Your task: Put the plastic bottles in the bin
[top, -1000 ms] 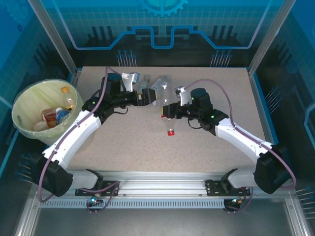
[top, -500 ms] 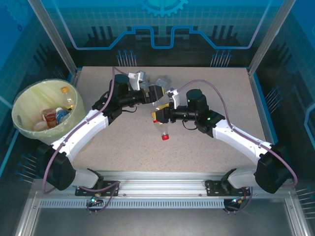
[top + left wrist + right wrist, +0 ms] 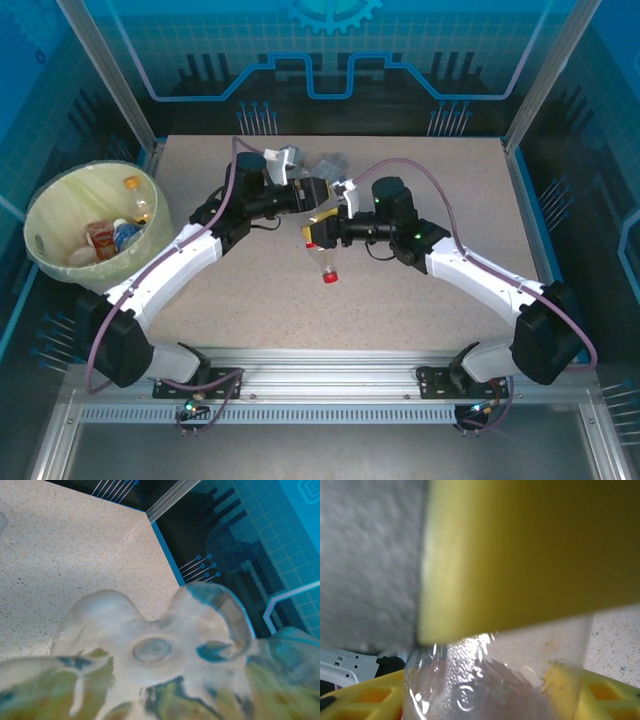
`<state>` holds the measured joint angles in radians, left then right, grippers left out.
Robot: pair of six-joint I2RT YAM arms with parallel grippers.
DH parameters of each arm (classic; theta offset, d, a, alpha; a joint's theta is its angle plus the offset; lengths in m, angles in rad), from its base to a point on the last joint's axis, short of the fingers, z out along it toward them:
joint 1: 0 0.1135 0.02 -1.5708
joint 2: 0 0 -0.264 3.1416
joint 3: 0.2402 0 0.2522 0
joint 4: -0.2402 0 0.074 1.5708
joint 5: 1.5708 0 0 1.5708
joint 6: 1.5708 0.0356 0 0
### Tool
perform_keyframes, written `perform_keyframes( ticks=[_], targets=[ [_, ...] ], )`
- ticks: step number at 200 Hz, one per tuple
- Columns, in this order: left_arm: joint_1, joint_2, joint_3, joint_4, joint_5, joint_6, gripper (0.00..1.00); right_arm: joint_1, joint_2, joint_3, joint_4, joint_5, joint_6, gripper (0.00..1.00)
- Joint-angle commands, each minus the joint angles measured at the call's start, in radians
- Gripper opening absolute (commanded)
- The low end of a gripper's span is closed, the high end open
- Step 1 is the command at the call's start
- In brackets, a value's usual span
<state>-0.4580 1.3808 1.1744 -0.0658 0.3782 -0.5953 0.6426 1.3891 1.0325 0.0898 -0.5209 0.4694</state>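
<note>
Yellow pads (image 3: 530, 555) of the right gripper (image 3: 318, 233) clamp a clear red-capped bottle (image 3: 326, 258) around its body, with the cap hanging below the fingers toward the arm bases. Just beyond it the left gripper (image 3: 312, 196) meets the bottle's base, and its jaws are partly open, though I cannot tell whether they grip it. Well off to that gripper's outer side stands the bin (image 3: 70, 270), with several bottles (image 3: 105, 238) inside.

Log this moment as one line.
phase: apparent handover | right gripper: holding red-capped bottle off the surface | left gripper: at bottle base, grip unclear | bin: holds several bottles
</note>
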Motion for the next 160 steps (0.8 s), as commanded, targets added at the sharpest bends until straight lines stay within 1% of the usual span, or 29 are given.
perform_keyframes(
  ticks=[1, 14, 34, 42, 67, 90, 122, 160],
  targets=[
    [-0.004, -0.048, 0.007, -0.033, -0.067, 0.084, 0.55, 0.014, -0.008, 0.046, -0.02, -0.012, -0.023, 0.73],
    [-0.004, -0.076, 0.002, -0.045, -0.127, 0.103, 0.55, 0.015, -0.019, 0.057, -0.057, -0.005, -0.054, 0.85],
    [-0.003, -0.125, -0.008, -0.058, -0.193, 0.133, 0.55, 0.015, -0.044, 0.071, -0.127, 0.03, -0.104, 0.93],
    [-0.003, -0.147, -0.009, -0.067, -0.22, 0.148, 0.55, 0.014, -0.06, 0.069, -0.145, 0.055, -0.119, 1.0],
    [-0.002, -0.213, 0.009, -0.129, -0.325, 0.219, 0.55, 0.014, -0.124, 0.054, -0.172, 0.143, -0.153, 1.0],
    [-0.001, -0.271, 0.038, -0.184, -0.412, 0.285, 0.55, 0.014, -0.181, 0.036, -0.194, 0.256, -0.185, 1.0],
    [0.0, -0.336, 0.088, -0.244, -0.507, 0.372, 0.55, 0.013, -0.24, 0.001, -0.188, 0.407, -0.194, 1.0],
    [0.0, -0.372, 0.208, -0.373, -0.602, 0.495, 0.55, 0.009, -0.264, -0.046, -0.165, 0.551, -0.182, 1.0]
  ],
)
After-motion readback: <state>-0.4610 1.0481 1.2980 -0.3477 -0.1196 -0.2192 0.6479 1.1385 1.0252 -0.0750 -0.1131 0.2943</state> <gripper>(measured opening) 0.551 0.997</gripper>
